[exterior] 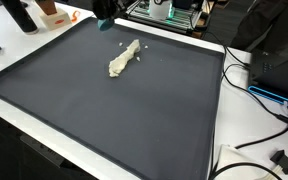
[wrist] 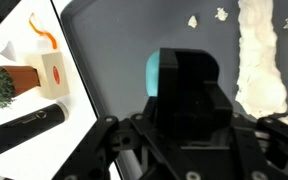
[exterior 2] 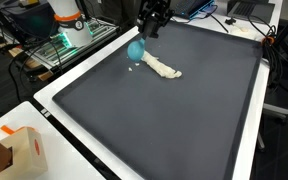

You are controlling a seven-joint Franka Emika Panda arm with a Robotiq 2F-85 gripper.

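My gripper [exterior 2: 142, 38] hangs over the far part of a dark mat [exterior 2: 184, 120], shut on a small light-blue rounded object [exterior 2: 135, 49]. In the wrist view the black fingers [wrist: 189, 80] hide most of that object [wrist: 154, 72]; only its left side shows. A crumpled white strip [exterior 2: 164, 68] lies stretched out on the mat just beside the gripper and apart from it. It also shows in an exterior view [exterior: 124, 60] and in the wrist view [wrist: 259, 60]. From the other side, the gripper [exterior: 106, 18] sits at the mat's [exterior: 134, 110] far edge.
Small white scraps [wrist: 206, 17] lie near the strip's end. On the white table beside the mat stand a potted plant [wrist: 14, 85], an orange-and-white box [wrist: 54, 68] and a black cylinder [wrist: 24, 128]. A cardboard box [exterior 2: 19, 150] and cables [exterior: 254, 90] sit along other edges.
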